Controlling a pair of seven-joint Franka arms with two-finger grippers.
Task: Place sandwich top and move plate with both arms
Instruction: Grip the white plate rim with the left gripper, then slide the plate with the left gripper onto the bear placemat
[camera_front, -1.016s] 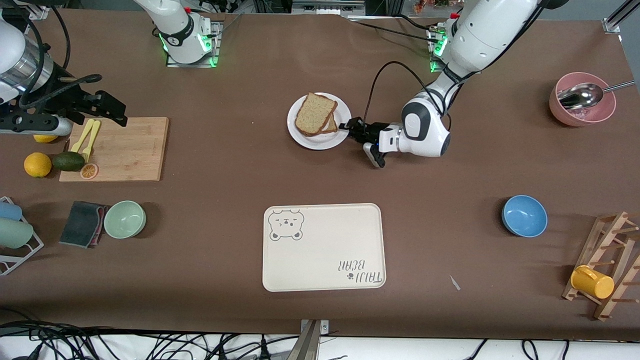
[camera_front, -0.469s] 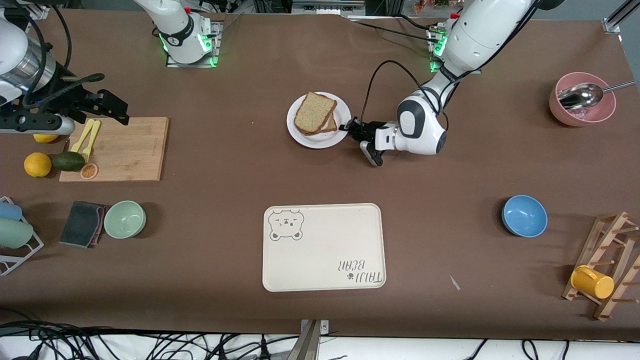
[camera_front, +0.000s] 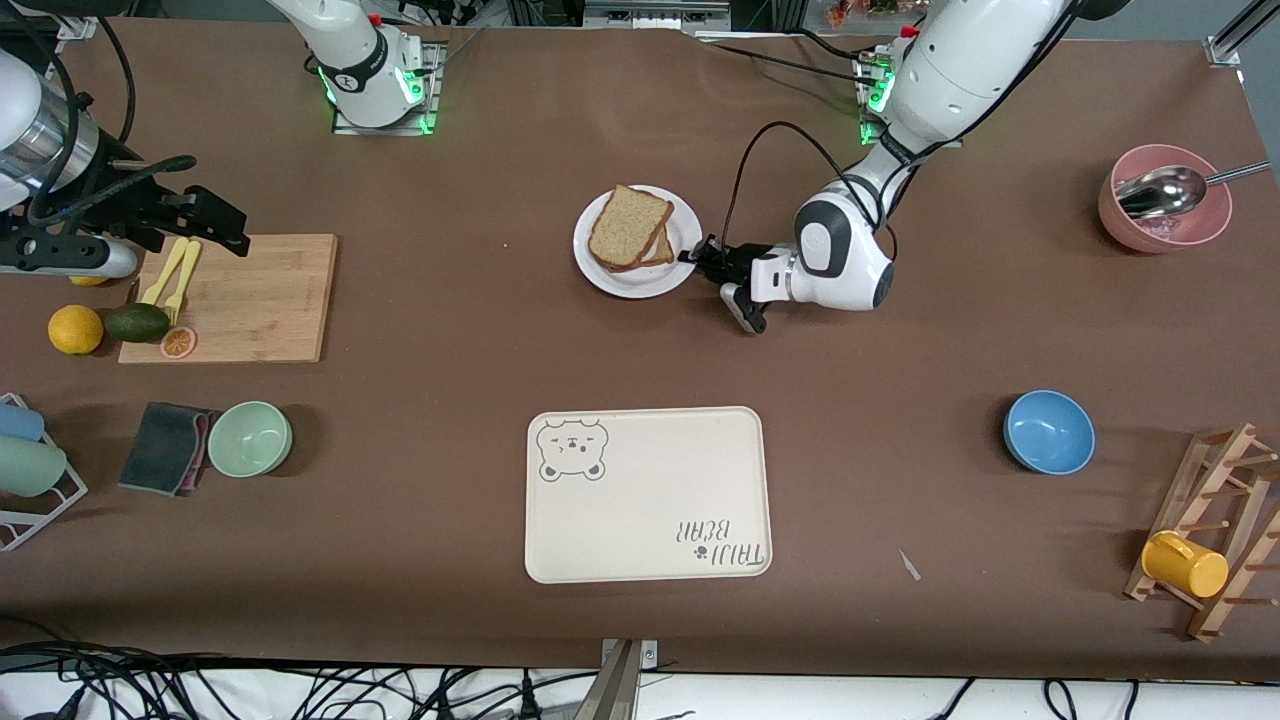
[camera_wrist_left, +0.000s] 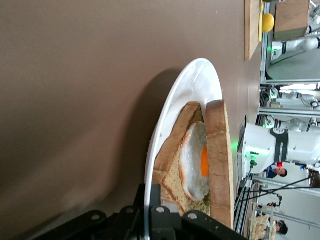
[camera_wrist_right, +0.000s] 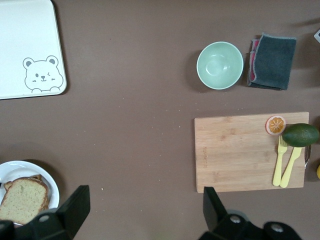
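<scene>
The white plate (camera_front: 640, 283) sits mid-table toward the robots' bases. On it is a stacked sandwich, with the sandwich top (camera_front: 628, 225), a speckled tan slice, uppermost. In the left wrist view the sandwich top (camera_wrist_left: 220, 160) lies over a fried egg (camera_wrist_left: 197, 165) and a lower slice. My left gripper (camera_front: 693, 255) lies low at the plate's edge on the left arm's side. There the left gripper (camera_wrist_left: 150, 200) is shut on the plate's rim (camera_wrist_left: 192, 82). My right gripper (camera_front: 235, 225) hangs open and holds nothing, over the cutting board's corner. From the right gripper (camera_wrist_right: 145, 210) the plate (camera_wrist_right: 15, 170) shows off to one side.
A cream bear-printed tray (camera_front: 650, 495) lies nearer the front camera than the plate. A wooden cutting board (camera_front: 260, 300) carries a yellow fork, a yellow knife and an avocado. A green bowl (camera_front: 250, 438), a dark cloth (camera_front: 165, 447), a blue bowl (camera_front: 1049, 431), a pink bowl (camera_front: 1165, 212) with a spoon, and a mug rack (camera_front: 1215, 535) stand around.
The left gripper slid in toward the plate and shut on its rim. The right gripper drifted slightly toward its end of the table.
</scene>
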